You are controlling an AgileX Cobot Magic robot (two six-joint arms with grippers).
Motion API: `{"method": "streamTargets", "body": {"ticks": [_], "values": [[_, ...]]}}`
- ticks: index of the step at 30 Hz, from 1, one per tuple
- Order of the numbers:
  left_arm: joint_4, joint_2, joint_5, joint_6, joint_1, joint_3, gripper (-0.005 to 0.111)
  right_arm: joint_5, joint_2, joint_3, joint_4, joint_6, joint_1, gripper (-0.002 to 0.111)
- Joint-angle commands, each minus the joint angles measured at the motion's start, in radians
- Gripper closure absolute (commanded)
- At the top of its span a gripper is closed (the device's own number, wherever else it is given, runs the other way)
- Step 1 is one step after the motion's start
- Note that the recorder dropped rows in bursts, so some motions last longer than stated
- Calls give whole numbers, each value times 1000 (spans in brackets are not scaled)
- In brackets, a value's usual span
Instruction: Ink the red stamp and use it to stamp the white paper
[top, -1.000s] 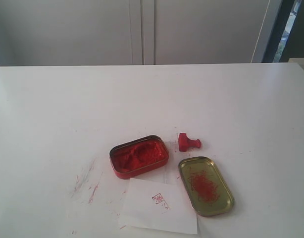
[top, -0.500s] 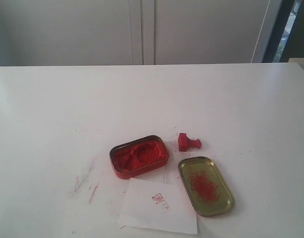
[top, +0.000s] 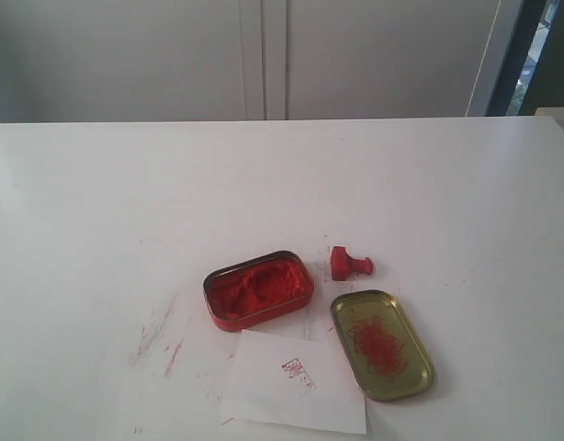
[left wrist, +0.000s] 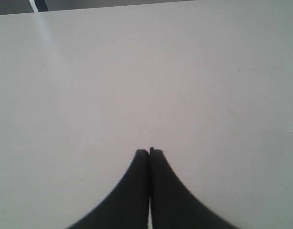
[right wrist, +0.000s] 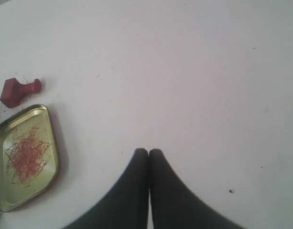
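The red stamp (top: 348,265) lies on its side on the white table, just beyond the gold lid; the right wrist view also shows the stamp (right wrist: 18,90). The white paper (top: 296,381) lies near the front edge and bears a small red imprint. An open red tin of ink paste (top: 258,289) sits to the paper's far left side. My left gripper (left wrist: 149,151) is shut over bare table with nothing in it. My right gripper (right wrist: 149,151) is shut too, empty, well apart from the stamp. Neither arm shows in the exterior view.
A gold tin lid (top: 381,344) smeared with red lies right of the paper, and the right wrist view shows this lid (right wrist: 25,155) too. Red smears (top: 163,335) mark the tabletop left of the tin. Pale cabinet doors (top: 264,55) stand behind the table.
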State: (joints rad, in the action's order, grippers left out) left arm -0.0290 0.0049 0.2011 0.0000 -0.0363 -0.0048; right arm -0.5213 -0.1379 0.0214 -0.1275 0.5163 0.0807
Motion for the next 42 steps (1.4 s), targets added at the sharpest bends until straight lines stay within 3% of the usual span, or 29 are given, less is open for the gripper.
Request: {"method": "streamTargets", "body": {"ticks": [1,8,16,32,42], "values": [[-1,-5,1,0,-2,5,107,59,25,-21,1,-4,-11,108],[-1,-5,1,0,-2,5,107,213,27,-21,-1,-4,-11,108],[-1,-5,1,0,-2,5,107,206,138,-21,-1,-4,-11,108],[-1,-5,1,0,-2,5,107,232,138,-21,-3,-4,-122,108],[-1,-5,1,0,-2,5,107,232,138,-21,-3,-4,-123,108]]}}
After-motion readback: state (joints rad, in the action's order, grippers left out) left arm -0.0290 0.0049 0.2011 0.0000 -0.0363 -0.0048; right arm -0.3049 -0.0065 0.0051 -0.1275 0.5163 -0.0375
